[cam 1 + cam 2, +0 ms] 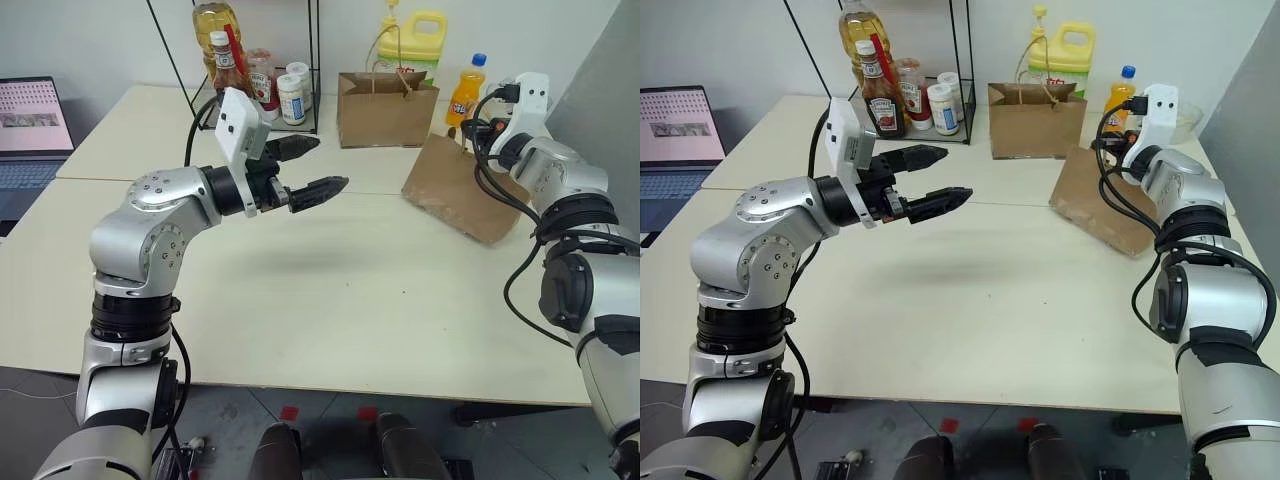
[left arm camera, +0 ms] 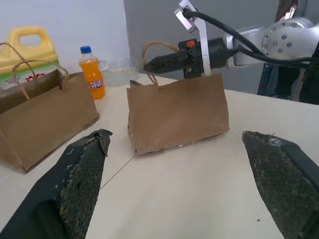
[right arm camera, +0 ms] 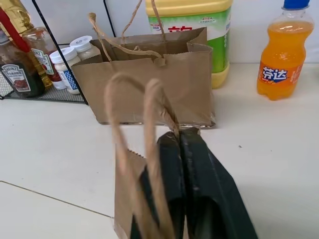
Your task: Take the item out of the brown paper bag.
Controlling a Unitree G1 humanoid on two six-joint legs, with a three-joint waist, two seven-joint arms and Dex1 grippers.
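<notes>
Brown kraft paper, creased, makes up the brown paper bag point(image 1: 462, 190), which stands tilted on the right of the pale desk point(image 1: 330, 290), its twine handles looping up from the rim. The right gripper point(image 3: 180, 144) is at that rim with its jaws clenched on the bag's twine handles. The cola bottle cannot be seen; whether it sits inside the bag cannot be told. The left gripper point(image 1: 310, 168) hangs above the desk's left middle, well apart from the bag, jaws released and wide, grasping nothing. Farther back stand a neater bag point(image 1: 386, 109), an orange soda bottle point(image 1: 466, 92) and a yellow jug point(image 1: 412, 40).
</notes>
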